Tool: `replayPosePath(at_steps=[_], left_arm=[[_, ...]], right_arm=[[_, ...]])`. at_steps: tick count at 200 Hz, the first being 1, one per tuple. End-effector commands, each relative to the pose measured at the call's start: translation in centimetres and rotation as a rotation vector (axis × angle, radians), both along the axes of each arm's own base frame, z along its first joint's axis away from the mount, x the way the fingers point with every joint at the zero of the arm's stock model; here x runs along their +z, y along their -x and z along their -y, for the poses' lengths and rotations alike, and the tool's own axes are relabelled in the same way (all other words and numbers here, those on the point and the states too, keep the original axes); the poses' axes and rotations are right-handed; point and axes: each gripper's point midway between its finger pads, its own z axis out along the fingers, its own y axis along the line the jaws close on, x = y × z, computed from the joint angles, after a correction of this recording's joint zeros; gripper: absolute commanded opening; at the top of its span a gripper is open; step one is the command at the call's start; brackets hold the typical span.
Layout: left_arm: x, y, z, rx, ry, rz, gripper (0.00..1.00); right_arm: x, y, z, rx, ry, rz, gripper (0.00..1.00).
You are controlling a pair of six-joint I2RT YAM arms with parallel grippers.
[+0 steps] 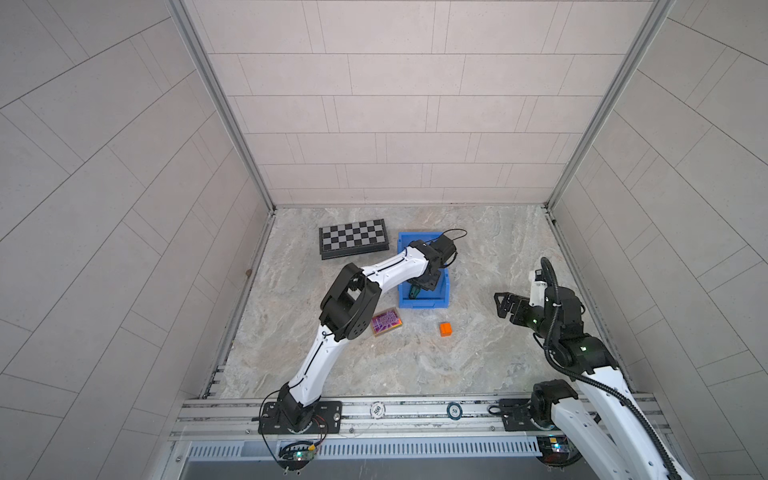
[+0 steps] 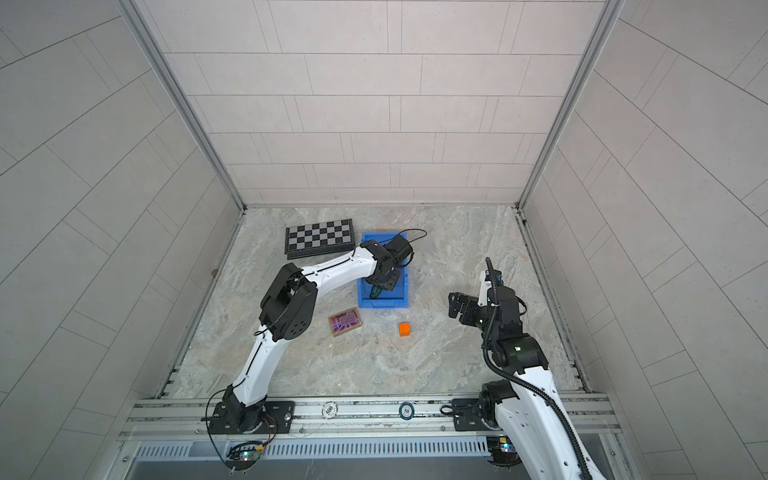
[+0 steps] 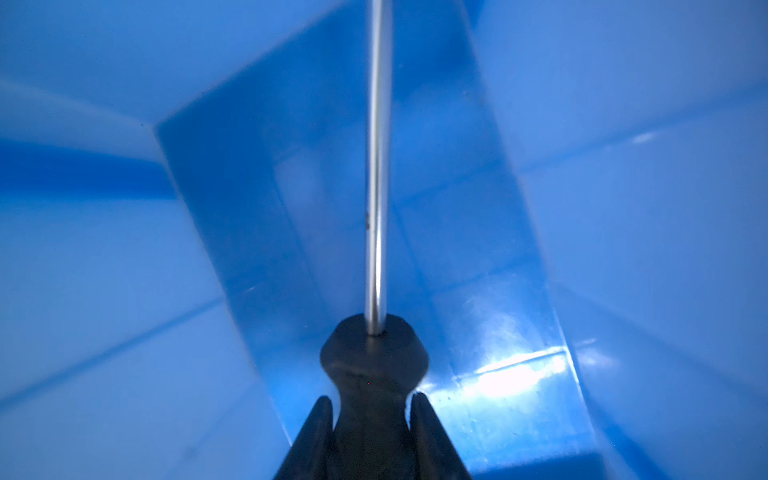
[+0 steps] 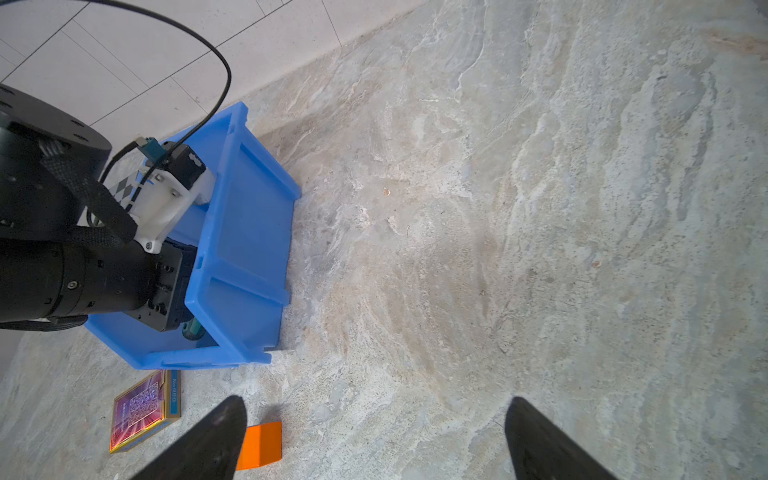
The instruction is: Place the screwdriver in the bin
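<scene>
The blue bin (image 1: 422, 304) (image 2: 382, 304) stands on the marble table, about in the middle. My left gripper (image 1: 420, 286) (image 2: 381, 285) reaches down inside it and is shut on the dark handle of the screwdriver (image 3: 374, 370). In the left wrist view the thin metal shaft runs forward over the bin's blue floor (image 3: 498, 257), between its walls. The handle's green end (image 1: 414, 293) (image 4: 193, 328) sticks out behind the gripper, toward the bin's lower front end. My right gripper (image 1: 500, 305) (image 4: 376, 401) hangs open and empty over bare table, to the right of the bin (image 4: 245, 232).
A black-and-grey checkered board (image 1: 353, 243) lies left of the bin at the back. A purple card box (image 1: 386, 321) and an orange cube (image 1: 446, 328) lie in front of the bin. Two poker chips (image 1: 377, 409) sit on the front rail. Walls close in three sides.
</scene>
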Motion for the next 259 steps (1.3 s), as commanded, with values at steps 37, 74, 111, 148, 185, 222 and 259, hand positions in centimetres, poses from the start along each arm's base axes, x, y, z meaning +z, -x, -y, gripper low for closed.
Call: replayPosePath(at_steps=[37,74,111,148,185,222,259], left_arm=[[0.5,-0.4,0.4,-0.002,0.013,0.007,0.37],[1.4,-0.5,0.7,-0.002,0.031,0.017,0.43],[4.4,-0.8,1.2,0.003,0.082,0.053,0.45],[10.0,-1.2,1.6,0.005,0.154,0.124,0.46],[17.7,-0.9,2.4,-0.014,0.301,0.215,0.5],[25.0,-0.3,1.3,-0.028,0.386,0.343,0.56],[30.1,0.5,-2.1,-0.017,0.43,0.442,0.6]], right_arm=[[-0.4,0.4,0.2,-0.002,0.01,-0.006,0.99],[-0.2,0.5,0.2,0.0,0.012,-0.002,0.99],[0.0,0.6,0.3,-0.001,0.015,0.002,0.99],[0.4,0.5,0.3,0.008,0.032,0.006,0.99],[0.8,0.0,0.8,0.006,0.075,-0.001,0.99],[2.8,-0.8,1.3,0.026,0.153,0.017,0.99],[6.9,-2.4,2.2,0.045,0.277,0.074,0.99]])
